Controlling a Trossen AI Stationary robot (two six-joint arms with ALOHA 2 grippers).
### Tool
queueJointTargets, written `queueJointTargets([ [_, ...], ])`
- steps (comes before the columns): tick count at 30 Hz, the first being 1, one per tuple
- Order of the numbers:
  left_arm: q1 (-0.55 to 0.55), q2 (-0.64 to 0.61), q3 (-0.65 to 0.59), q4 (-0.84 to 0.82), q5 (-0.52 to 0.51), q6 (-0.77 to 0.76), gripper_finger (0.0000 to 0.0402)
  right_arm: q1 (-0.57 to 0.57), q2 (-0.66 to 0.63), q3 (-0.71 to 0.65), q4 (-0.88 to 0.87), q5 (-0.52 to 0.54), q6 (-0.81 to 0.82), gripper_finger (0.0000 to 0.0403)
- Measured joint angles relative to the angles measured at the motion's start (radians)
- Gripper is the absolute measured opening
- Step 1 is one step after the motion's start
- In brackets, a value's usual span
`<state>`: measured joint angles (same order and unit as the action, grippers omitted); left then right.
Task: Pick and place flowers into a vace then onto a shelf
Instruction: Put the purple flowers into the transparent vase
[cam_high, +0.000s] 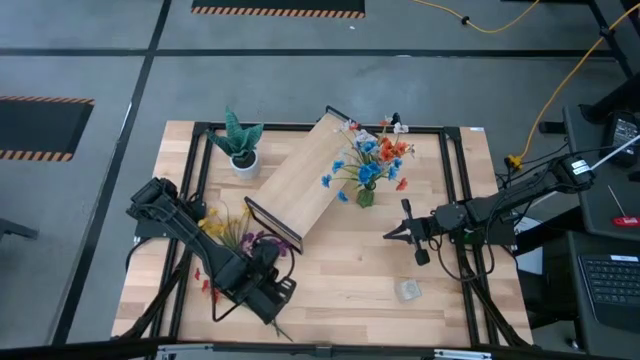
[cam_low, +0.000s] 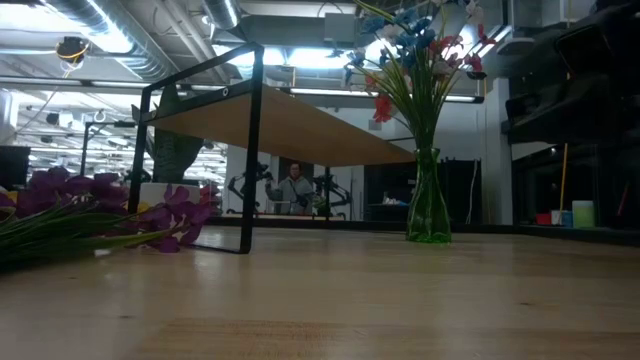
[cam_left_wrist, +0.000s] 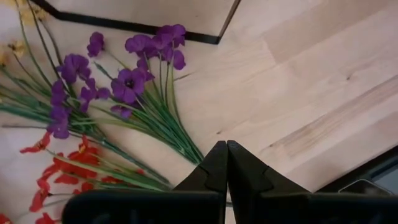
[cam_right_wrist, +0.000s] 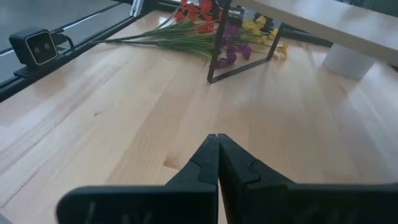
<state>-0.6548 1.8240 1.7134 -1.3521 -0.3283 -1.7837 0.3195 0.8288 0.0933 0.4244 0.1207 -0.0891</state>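
We take the shelf (cam_high: 305, 180) as our landmark: it lies slantwise across the middle of the table (cam_high: 350, 290). Just beside its right edge we see the vace (cam_high: 366, 195) standing upright on the tabletop, already filled with a bunch of flowers (cam_high: 372, 155) in red, orange and blue. In the low view the vace (cam_low: 428, 205) stands to the right of the shelf's black frame, its blossoms rising above the board. To the left of the shelf's near end lie loose flowers (cam_high: 235, 228), purple, yellow and red, flat on the wood. The left gripper (cam_high: 270, 268) hovers just below that near end, beside these stems; in its wrist view we see its fingers (cam_left_wrist: 214, 168) pressed together with nothing between them. The right gripper (cam_high: 390, 234) sits right of the shelf, near the vace, its fingers (cam_right_wrist: 208, 158) likewise closed and empty. Beyond the shelf's far left side stands a white-potted plant (cam_high: 240, 145).
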Motion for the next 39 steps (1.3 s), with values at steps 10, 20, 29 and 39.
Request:
queueJointTargets([
  [10, -0.004, 0.009, 0.0, 0.001, 0.007, -0.135, 0.0002, 0.0, 0.0, 0.0, 0.0, 0.0, -0.001, 0.0003],
  [20, -0.026, 0.073, -0.001, -0.001, 0.07, -0.143, 0.0024, 0.0, 0.0, 0.0, -0.002, 0.0, -0.001, 0.0003],
  [29, -0.026, 0.12, -0.001, -0.002, 0.14, -0.141, 0.0102, 0.0, 0.0, 0.0, -0.003, 0.0, 0.001, 0.0003],
  [39, -0.024, 0.194, -0.001, -0.006, 0.118, -0.192, 0.0167, 0.0, 0.0, 0.0, -0.003, 0.0, 0.002, 0.0003],
])
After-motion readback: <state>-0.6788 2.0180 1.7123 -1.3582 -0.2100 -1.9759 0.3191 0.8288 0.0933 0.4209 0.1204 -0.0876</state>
